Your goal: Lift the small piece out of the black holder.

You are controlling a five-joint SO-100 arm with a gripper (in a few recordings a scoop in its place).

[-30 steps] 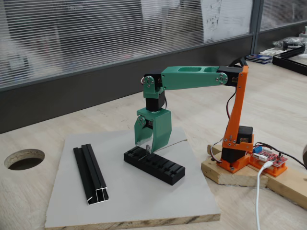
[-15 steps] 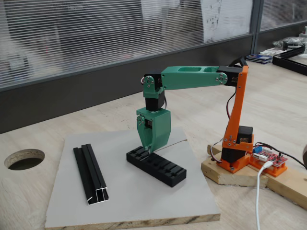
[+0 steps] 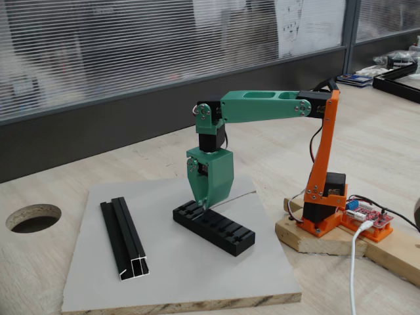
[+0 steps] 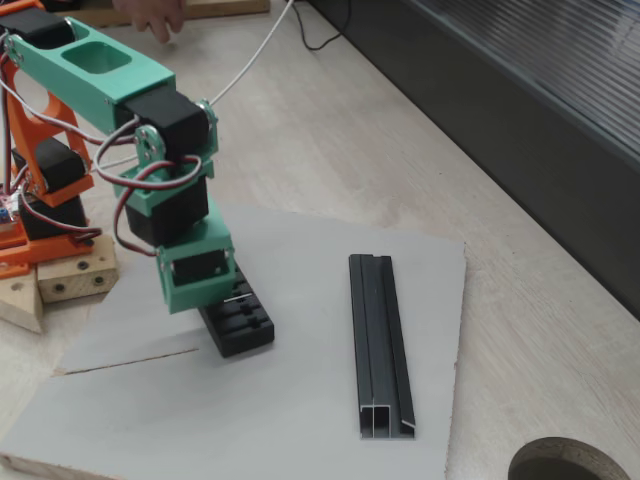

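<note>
Since a second ago the gripper (image 3: 205, 205) has closed narrow over the black holder's (image 3: 213, 228) left end.
Bare grey board (image 3: 170, 275) surrounds it, grooved rail (image 3: 124, 239) well apart; the other fixed view shows the small piece (image 4: 237, 298), a thin pale sliver, at the holder (image 4: 238, 318) by the gripper (image 4: 205, 296), grip unclear.

In both fixed views the holder (image 3: 213, 225) (image 4: 238, 315) lies on the board (image 3: 177, 269) (image 4: 300, 420). In the fixed view from the front, the rail (image 3: 123, 237) lies left of it and the arm base (image 3: 321, 210) stands right, off the board. The gripper (image 3: 206, 205) hangs over the holder's left far end. A round hole (image 3: 33, 217) is in the table (image 3: 39, 275), far left.
</note>
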